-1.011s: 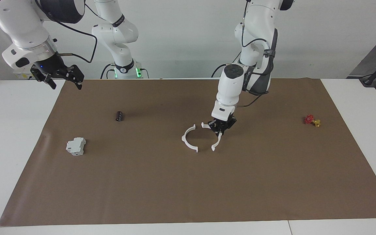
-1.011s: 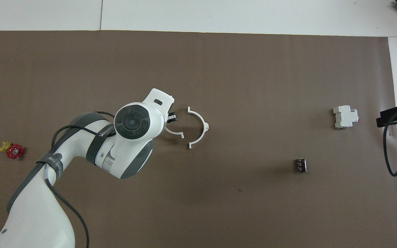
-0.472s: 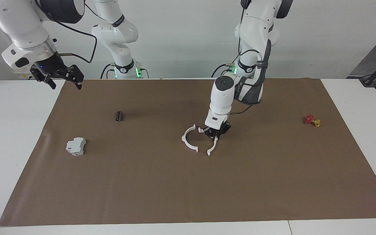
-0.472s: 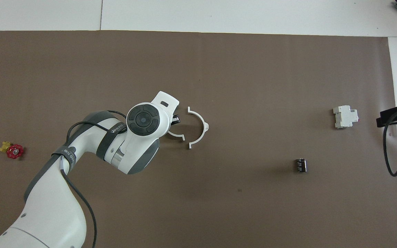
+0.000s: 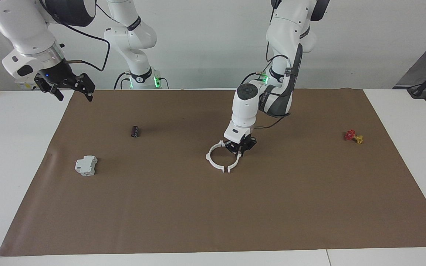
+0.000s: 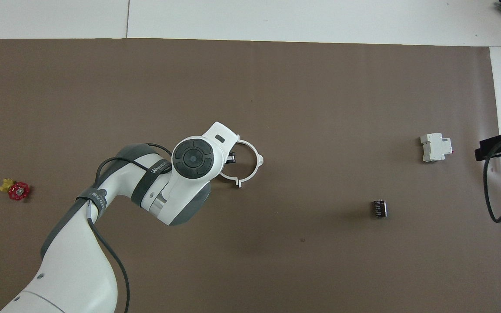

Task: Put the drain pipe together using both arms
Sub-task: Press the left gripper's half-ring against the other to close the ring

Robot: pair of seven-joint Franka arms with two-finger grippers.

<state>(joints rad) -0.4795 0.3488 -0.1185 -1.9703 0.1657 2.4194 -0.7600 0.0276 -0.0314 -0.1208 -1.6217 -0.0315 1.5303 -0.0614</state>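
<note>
Ring halves sit tab to tab on the brown mat (image 5: 161, 207), and the left gripper (image 5: 239, 147) is down on one of them. That gripper, low at mid-table, is clamped on the arc (image 5: 237, 159) toward the left arm's end, its black fingers pinching the thin white plastic. The free arc (image 5: 210, 156) lies flat on the mat toward the right arm's end, and the two arcs' ends meet, so the drain pipe (image 6: 250, 167) reads as one closed circle from overhead. Whether the tabs have actually locked, I cannot tell.

Up over the table's edge at the right arm's end, about midway along it, the right gripper (image 5: 73, 88) hangs in the air with its fingers spread apart, waiting.

Elsewhere on the mat: a grey-white boxy block (image 5: 86, 165) toward the right arm's end, a small dark cylinder (image 5: 135, 131) nearer to the robots than that block, and a red-and-yellow piece (image 5: 353, 136) well apart toward the left arm's end.
</note>
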